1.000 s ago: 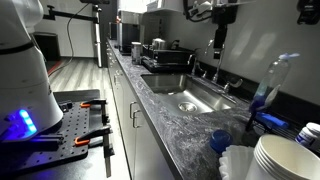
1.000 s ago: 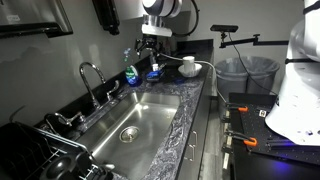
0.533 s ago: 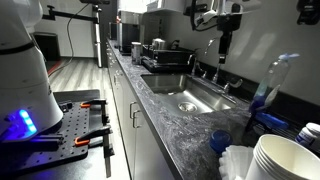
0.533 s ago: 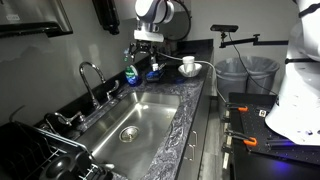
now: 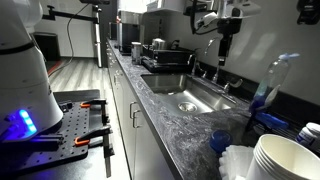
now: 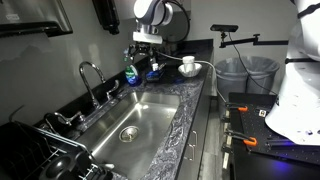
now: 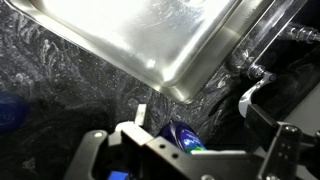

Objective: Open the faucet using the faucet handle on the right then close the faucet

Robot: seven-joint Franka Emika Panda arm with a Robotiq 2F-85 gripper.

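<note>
The faucet (image 6: 88, 78) is a tall chrome gooseneck behind the steel sink (image 6: 150, 125); it also shows in an exterior view (image 5: 193, 60). The faucet handle (image 6: 112, 91) is a curved chrome lever on the side nearer the bottle. My gripper (image 6: 146, 52) hangs open and empty above the counter's back corner, past the sink's end and apart from the handle; it also shows in an exterior view (image 5: 224, 52). In the wrist view the gripper (image 7: 185, 155) looks down on a blue bottle top (image 7: 183, 135) and the sink's corner (image 7: 175, 85).
A blue-topped bottle (image 6: 131, 72) stands right under the gripper, also in an exterior view (image 5: 270, 82). A white mug (image 6: 187, 65) and blue items sit beyond it. Stacked white cups (image 5: 278, 155) stand nearby. A dish rack (image 5: 160, 52) is past the sink.
The gripper has moved towards the back wall and the bottle and dropped slightly. Nothing else has moved.
</note>
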